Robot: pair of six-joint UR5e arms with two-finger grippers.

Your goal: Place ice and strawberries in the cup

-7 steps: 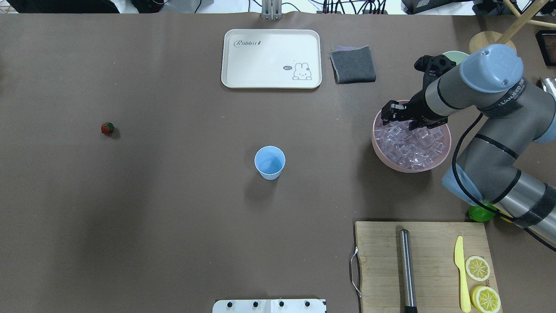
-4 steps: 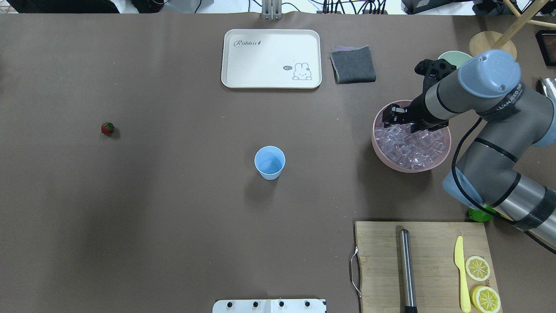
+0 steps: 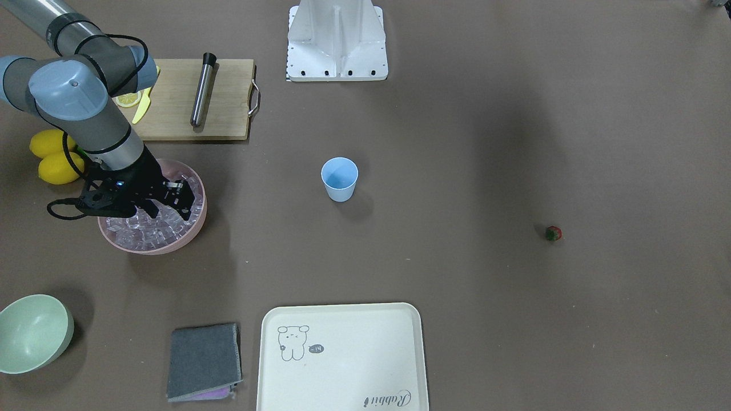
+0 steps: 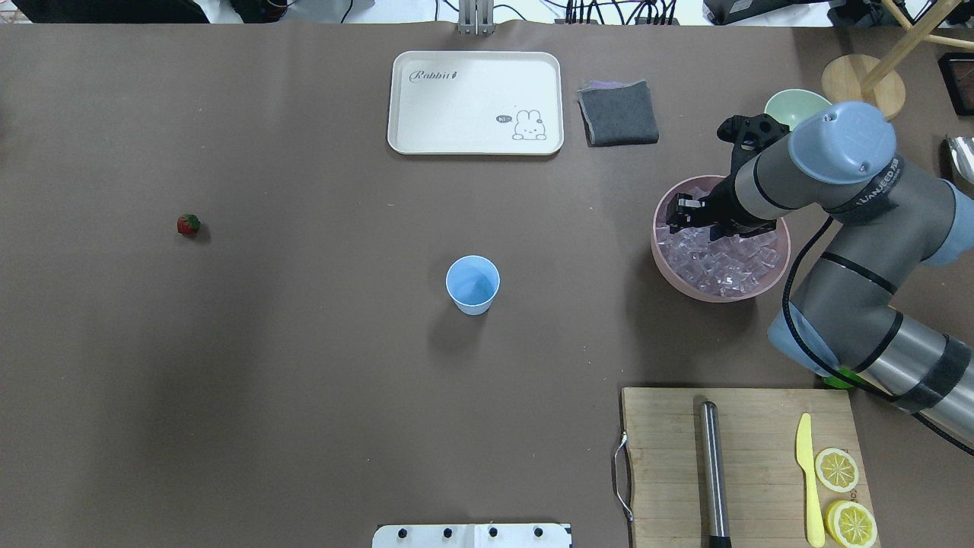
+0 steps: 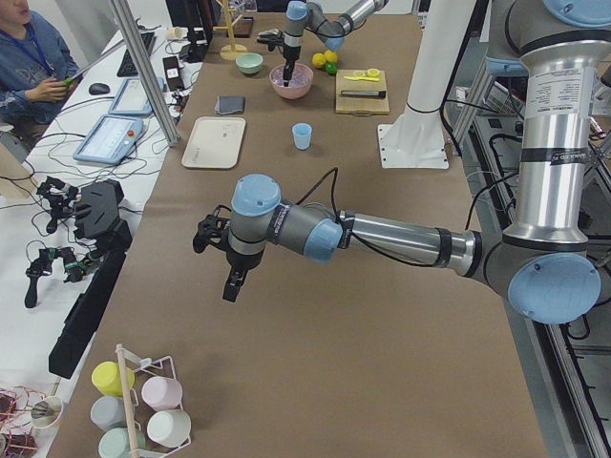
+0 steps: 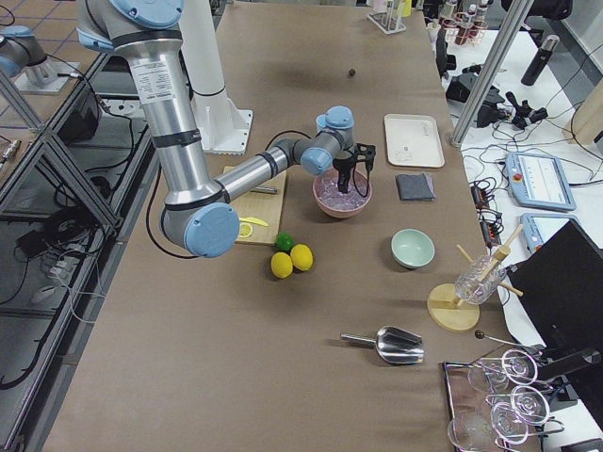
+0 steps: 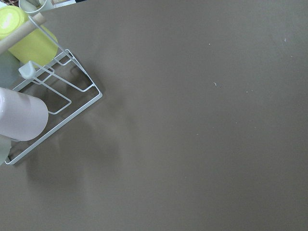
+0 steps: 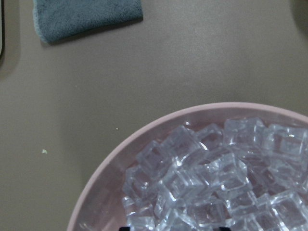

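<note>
Nearest the robot's base, on its right, a wooden cutting board (image 4: 753, 434) lies on the brown paper-covered counter (image 4: 304, 380). It carries a steel rod (image 4: 713, 472), a yellow plastic knife (image 4: 809, 479) and two lemon halves (image 4: 837, 469). Beside the board, towards the counter's right end, sit two whole lemons (image 3: 51, 157) and a lime (image 6: 284, 242).

Mid-counter, the light blue cup (image 4: 472, 284) stands upright and alone, with nothing visible inside it. Level with it on the right, the pink bowl (image 4: 719, 297) is heaped with the ice (image 4: 723, 262). The right gripper (image 4: 689, 225) points down into the bowl's far-left part. Its fingers are spread apart over the cubes, with nothing clearly gripped. Far off on the left, the strawberry (image 4: 188, 224) lies by itself, well apart from the cup.

Further back are a cream tray (image 4: 472, 99) with a rabbit drawing, a folded grey cloth (image 4: 618, 113) and a pale green bowl (image 4: 787, 103). The left gripper (image 5: 232, 283) hangs over bare counter towards the left end, with a wire rack of mugs (image 5: 143, 410) further along. Whether its fingers are apart cannot be told.

Beyond the far edge runs a white desk (image 5: 158, 172) with tablets and cables, where a person (image 5: 38, 74) sits.
</note>
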